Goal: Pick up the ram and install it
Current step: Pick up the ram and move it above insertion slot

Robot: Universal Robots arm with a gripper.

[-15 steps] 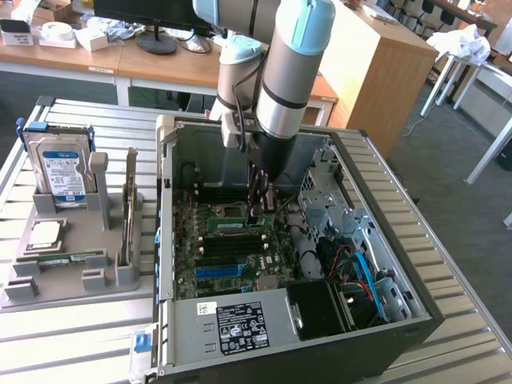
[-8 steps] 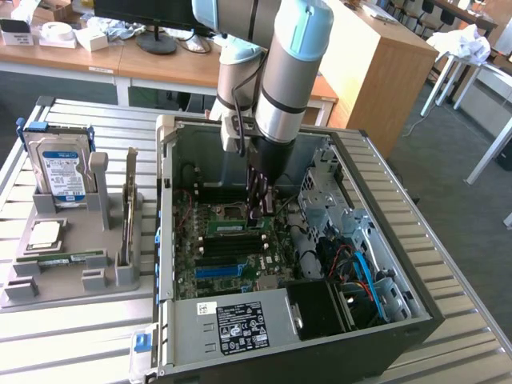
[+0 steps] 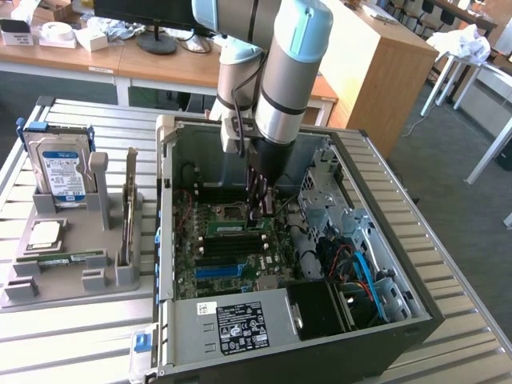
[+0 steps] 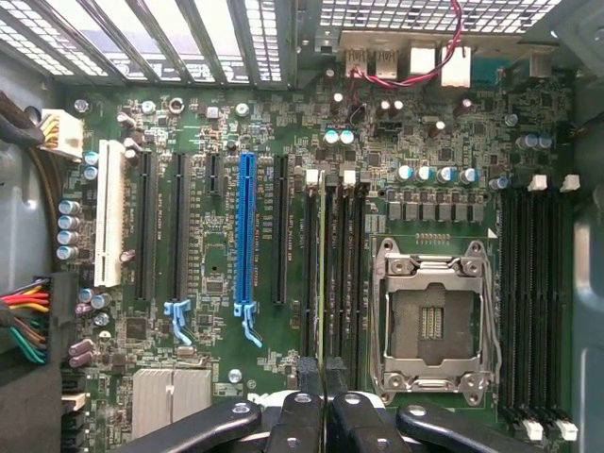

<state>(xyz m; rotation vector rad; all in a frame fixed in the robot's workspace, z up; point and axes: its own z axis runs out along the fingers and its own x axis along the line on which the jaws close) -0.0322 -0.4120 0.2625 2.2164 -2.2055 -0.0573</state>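
Ram, a long thin green circuit-board stick, is standing edge-down at the black memory slots beside the silver processor socket, its top edge being pinched by the closed dark metal gripper; seating is demanding level, vertical pressure along one slot.

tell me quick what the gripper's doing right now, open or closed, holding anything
gripper: jaws closed on the ram, which sits edge-on along a memory slot of the motherboard.
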